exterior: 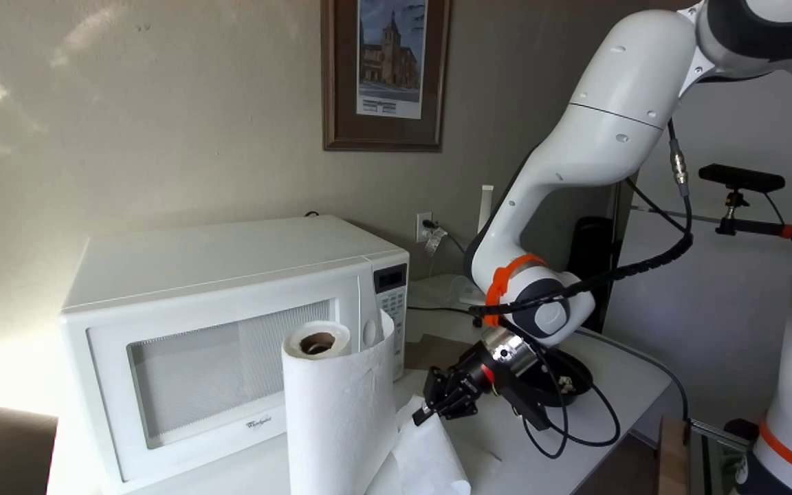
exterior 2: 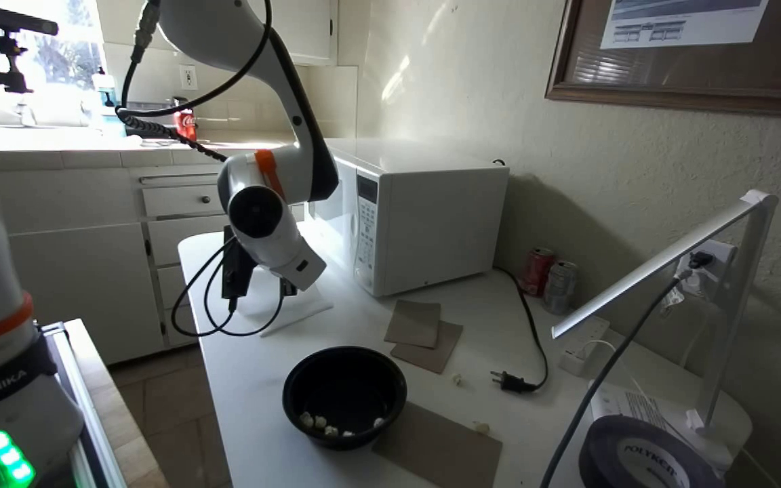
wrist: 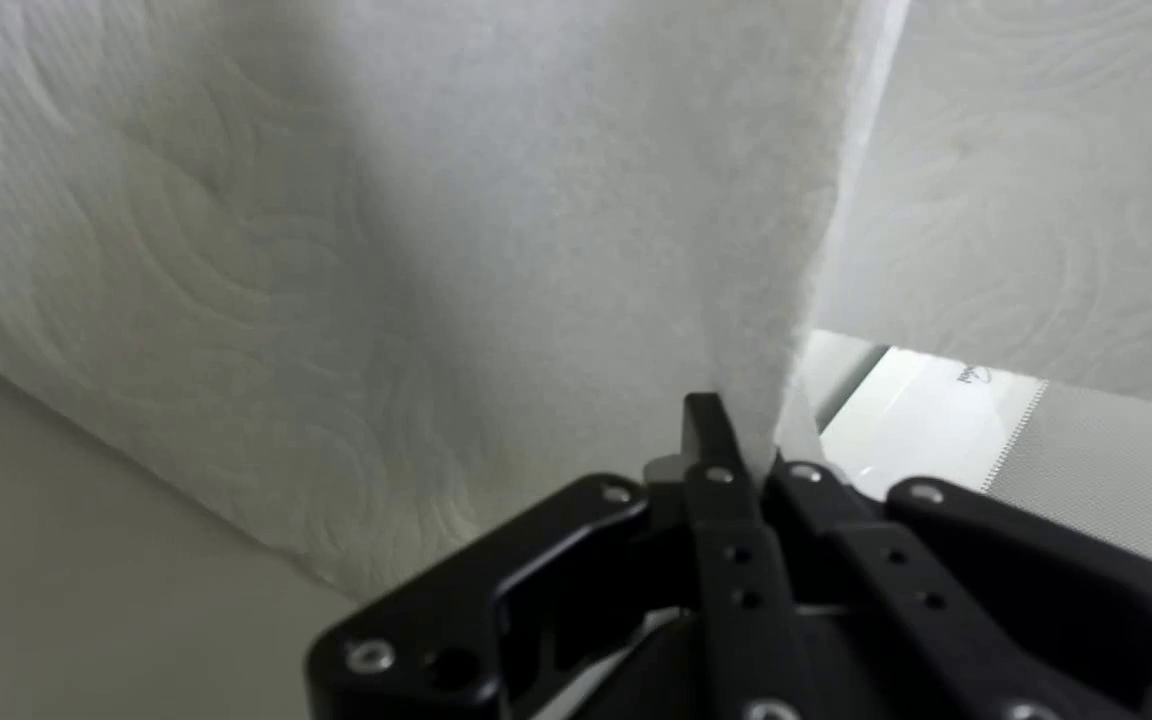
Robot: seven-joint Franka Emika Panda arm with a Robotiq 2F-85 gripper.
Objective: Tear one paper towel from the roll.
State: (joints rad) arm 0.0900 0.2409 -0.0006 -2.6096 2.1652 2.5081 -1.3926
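The tear itself seems to be the step in hand. The black two-fingered tool [wrist: 760, 462] is pressed together, pinching an edge of the paper towel [exterior: 432, 454], a thin, soft, plain white sheet that slants down from the grip toward the smooth white worktop [exterior 2: 255, 403], just beside the roll [exterior: 331, 419], an upright white paper cylinder with a brown cardboard core [exterior: 317, 341]. I cannot tell whether sheet and roll are joined. If so, the next move calls for a brisk but measured pull away from the roll, which could tip; its base is out of view.

The worktop also carries a boxy white microwave [exterior 2: 434, 224] behind the roll, a round black bowl [exterior 2: 344, 376] holding pale popcorn pieces [exterior 2: 321, 421], flat brown rectangles [exterior 2: 443, 444], perhaps card, and a slim white angular lamp [exterior 2: 658, 264] near a dark ring of tape [exterior 2: 611, 451]. A brown wood-framed picture [exterior: 390, 55] hangs on the beige wall [exterior: 210, 110]; white kitchen cabinets [exterior 2: 72, 291] and a bright window [exterior 2: 68, 64] lie beyond.
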